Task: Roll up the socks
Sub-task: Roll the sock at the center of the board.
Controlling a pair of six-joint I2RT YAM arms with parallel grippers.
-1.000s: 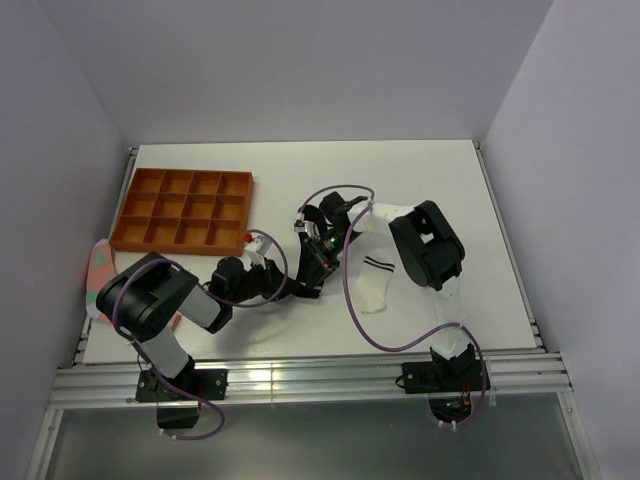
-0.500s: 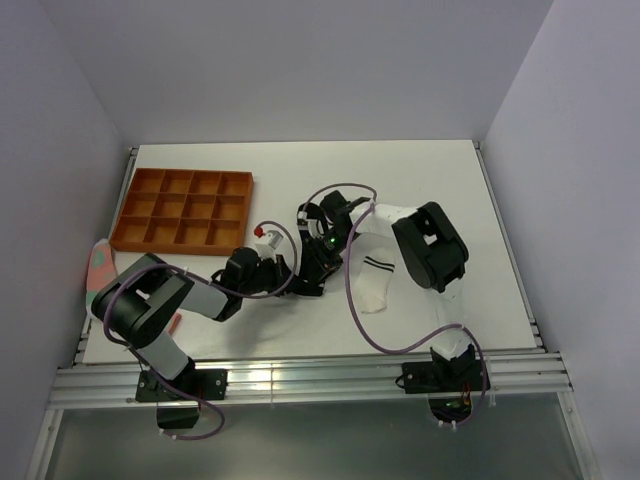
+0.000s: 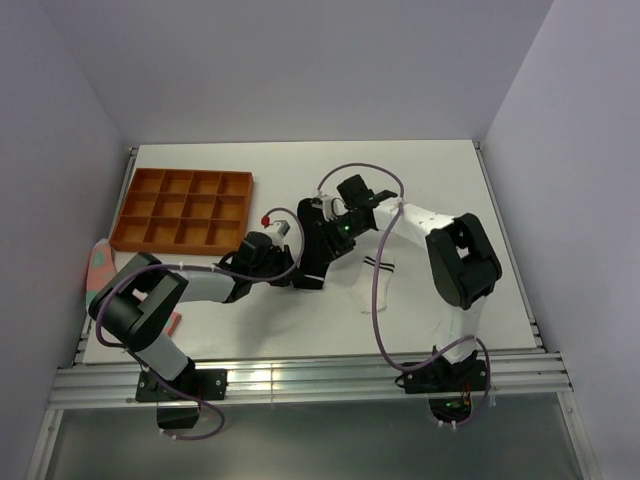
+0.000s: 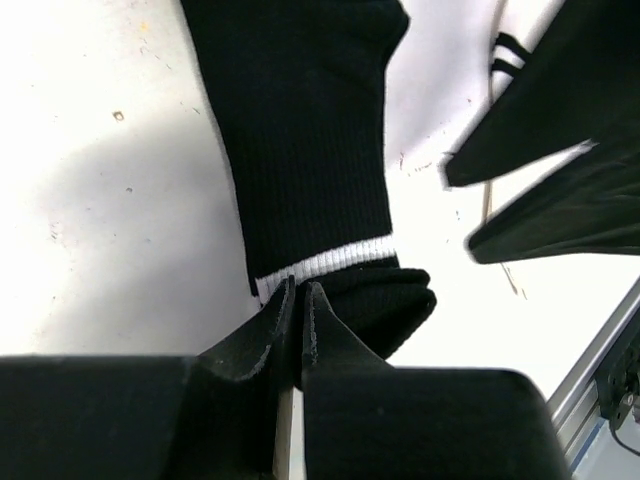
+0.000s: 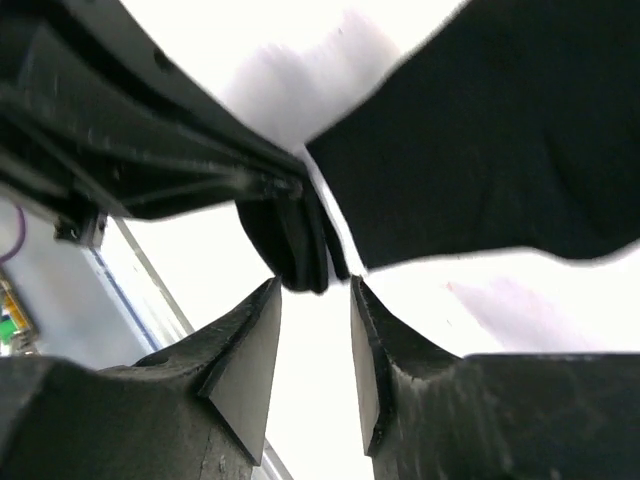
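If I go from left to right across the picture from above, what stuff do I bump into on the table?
Pink cloth, orange tray, white sock.

Left arm (image 3: 150,305) and right arm (image 3: 462,265) have bulky black joints and white links, on black bases (image 3: 440,378). A purple cable (image 3: 378,320) loops along each. A green light (image 3: 346,228) glows on the right wrist. Fingers (image 5: 245,370) are matte black wedges
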